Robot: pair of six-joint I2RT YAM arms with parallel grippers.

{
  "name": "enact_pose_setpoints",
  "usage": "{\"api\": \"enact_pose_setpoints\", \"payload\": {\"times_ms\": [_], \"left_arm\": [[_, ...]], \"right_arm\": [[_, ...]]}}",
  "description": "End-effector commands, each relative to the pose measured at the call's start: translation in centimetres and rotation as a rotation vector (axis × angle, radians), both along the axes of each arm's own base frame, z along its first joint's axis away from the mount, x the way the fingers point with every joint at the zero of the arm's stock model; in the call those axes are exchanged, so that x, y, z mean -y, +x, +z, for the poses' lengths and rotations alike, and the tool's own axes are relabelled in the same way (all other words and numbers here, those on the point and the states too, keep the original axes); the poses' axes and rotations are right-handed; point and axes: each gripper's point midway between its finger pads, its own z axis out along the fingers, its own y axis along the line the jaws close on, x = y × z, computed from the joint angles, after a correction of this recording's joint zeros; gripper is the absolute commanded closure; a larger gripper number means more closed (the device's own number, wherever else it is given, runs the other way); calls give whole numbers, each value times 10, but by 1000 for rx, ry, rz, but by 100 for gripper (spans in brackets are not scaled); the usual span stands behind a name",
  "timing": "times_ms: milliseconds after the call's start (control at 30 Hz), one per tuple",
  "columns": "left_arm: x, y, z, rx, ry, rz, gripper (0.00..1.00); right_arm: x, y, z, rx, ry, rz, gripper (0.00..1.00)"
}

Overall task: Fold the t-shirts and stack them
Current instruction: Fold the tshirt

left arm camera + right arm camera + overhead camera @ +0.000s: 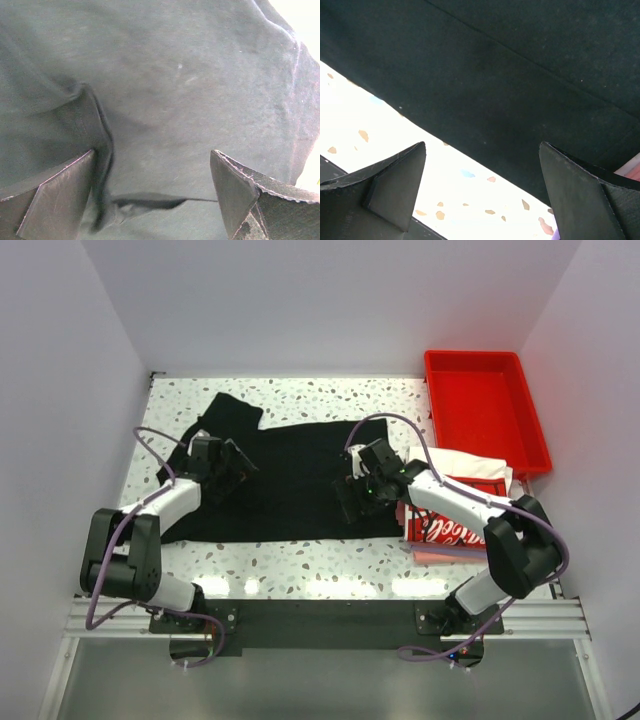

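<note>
Walls (320, 300): plain white, seen on three sides.
Table (300, 562): white speckled terrazzo.
Light: glare reflected at near edge.

Bright even light, blown-out white tabletop (365, 115)

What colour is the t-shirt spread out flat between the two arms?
The t-shirt is plain black, clearest in the top external view.

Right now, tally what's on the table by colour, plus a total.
black t-shirt, spread flat: 1
white printed t-shirt, folded: 1
pink folded cloth, only an edge showing under the white one: 1
red tray: 1
purple folded cloth, only an edge showing: 1
Total: 5
</note>
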Motion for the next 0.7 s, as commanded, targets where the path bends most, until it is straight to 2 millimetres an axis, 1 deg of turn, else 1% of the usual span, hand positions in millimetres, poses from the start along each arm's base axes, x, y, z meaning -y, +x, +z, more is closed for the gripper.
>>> {"api": "enact_pose_setpoints", "payload": {"times_ms": [0,33,67,100,133,167,200,233,267,300,333,367,400,467,500,533,567,600,633,667], "left_arm": [[17,28,20,85,-18,-43,0],[17,31,17,82,-15,-43,0],[19,36,21,96,-15,-43,0],[19,40,21,101,-9,-45,0],[19,43,15,90,-3,-43,0],[21,50,21,107,-5,-51,0],[24,53,21,108,4,-69,0],[26,63,25,142,6,-77,0],[29,71,33,168,11,-86,0],[33,74,35,181,28,-109,0],[34,74,30,158,40,-119,0],[36,80,39,168,45,-126,0],[30,78,34,140,85,-113,0],[21,71,34,112,127,-96,0],[12,67,34,101,164,-74,0],[8,64,44,119,174,-59,0],[3,56,41,109,193,-48,0],[-3,52,51,136,205,-26,0],[-6,42,44,121,215,-21,0],[-9,37,43,121,220,-16,0]], "right_arm": [[-6,8,4,11,6,9,1],[-6,8,2,7,3,9,1],[-7,8,1,6,0,10,1],[-7,9,1,8,-1,8,1],[-6,10,1,12,-2,9,1],[-6,11,2,14,-3,6,1],[-7,11,1,14,-3,6,1],[-7,11,1,14,-4,5,1],[-6,11,0,13,-7,2,1],[-5,11,-1,11,-12,4,1],[-5,11,-1,12,-15,4,1],[-4,11,-1,13,-18,0,1],[-2,12,-1,15,-25,-5,1],[-2,12,1,20,-23,-6,1],[-3,12,2,24,-18,-4,1],[-3,13,2,26,-17,-4,1],[-3,12,3,26,-15,-5,1],[-4,12,3,25,-13,-2,1],[-4,11,3,23,-13,-1,1],[-4,12,3,24,-11,0,1]]}}
